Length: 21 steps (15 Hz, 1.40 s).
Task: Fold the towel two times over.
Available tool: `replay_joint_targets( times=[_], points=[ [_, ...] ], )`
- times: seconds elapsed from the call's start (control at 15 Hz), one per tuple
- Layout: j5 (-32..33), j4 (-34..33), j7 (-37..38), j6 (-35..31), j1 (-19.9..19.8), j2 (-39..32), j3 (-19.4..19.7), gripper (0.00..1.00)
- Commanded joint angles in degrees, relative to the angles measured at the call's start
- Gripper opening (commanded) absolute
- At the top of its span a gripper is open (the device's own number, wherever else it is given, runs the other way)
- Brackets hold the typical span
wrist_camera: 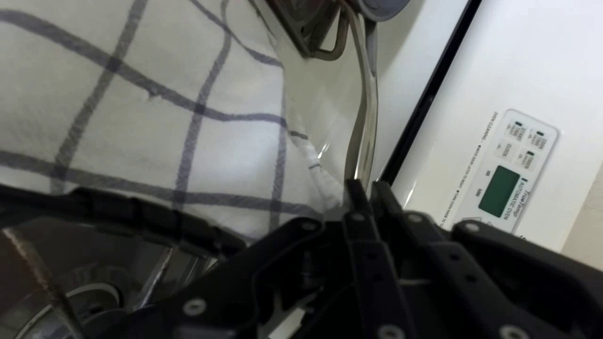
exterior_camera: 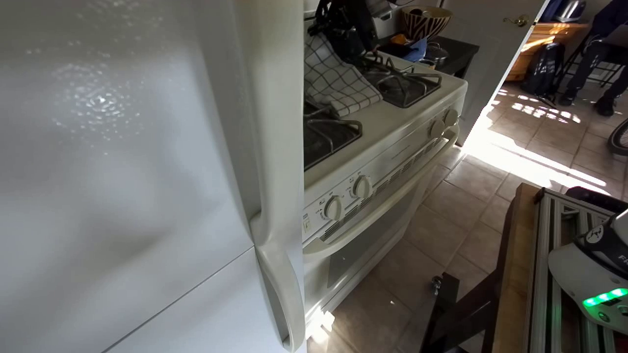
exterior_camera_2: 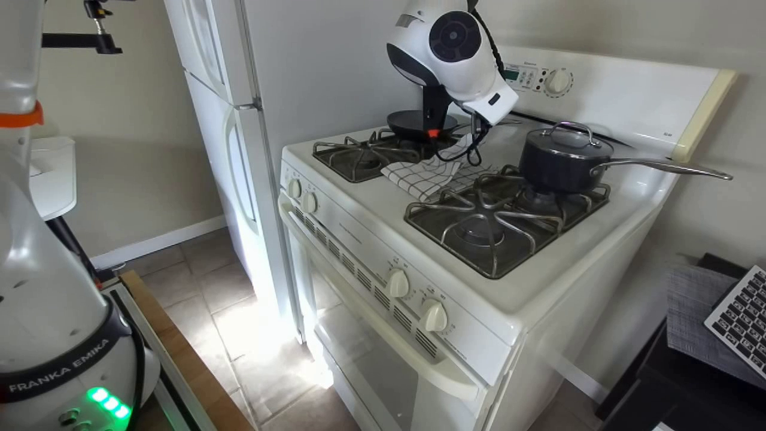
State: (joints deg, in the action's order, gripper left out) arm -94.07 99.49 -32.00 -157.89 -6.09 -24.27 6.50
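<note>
One towel (exterior_camera_2: 429,173), part raised between the burner grates (exterior_camera_2: 491,206) | pincer (wrist_camera: 367,184): almost closed, pinching its edge | I'd fear so small a pinch slipping, or the nearby pan handle (wrist_camera: 370,113) snagging it

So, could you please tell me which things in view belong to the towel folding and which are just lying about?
For the job: the checked towel, the robot's tool, and the stove top under the towel.
Just lying about: lidded saucepan, black pan, keyboard, striped bowl, backpack.
</note>
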Motion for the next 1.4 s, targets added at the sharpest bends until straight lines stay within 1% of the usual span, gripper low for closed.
replay_joint_targets(
  times=[0.0, 0.33, 0.4, 0.47, 0.53, 0.67, 0.73, 0.87, 0.93, 1.07, 1.33],
  points=[
    [1.37, -2.73, 0.18, -2.64, 0.52, -2.52, 0.47, 0.02],
    [4.00, -2.78, 0.74, -3.89, 0.65, -3.09, 0.57, 0.02],
    [4.29, -2.87, 0.97, -4.19, 0.67, -3.21, 0.49, 0.34],
    [4.11, -3.05, 0.39, -3.88, 0.47, -3.28, 0.33, 0.35],
    [4.68, -2.91, 0.83, -3.82, 0.54, -3.16, 0.33, 0.40],
    [4.71, -3.08, -0.53, -2.95, 0.32, -2.78, 0.13, 0.55],
    [5.74, -2.85, 0.04, -2.89, 0.52, -2.49, 0.25, 0.64],
    [9.27, -2.15, 1.05, -2.18, 0.96, -1.69, 0.60, 0.77],
    [12.52, -1.43, 2.10, -2.02, 1.42, -1.16, 1.03, 0.86],
    [19.37, -0.53, 3.16, -0.04, 1.89, -0.17, 1.66, 0.99],
    [32.08, -1.03, 1.61, 5.88, 2.36, 1.84, 2.57, 1.00]
  ],
)
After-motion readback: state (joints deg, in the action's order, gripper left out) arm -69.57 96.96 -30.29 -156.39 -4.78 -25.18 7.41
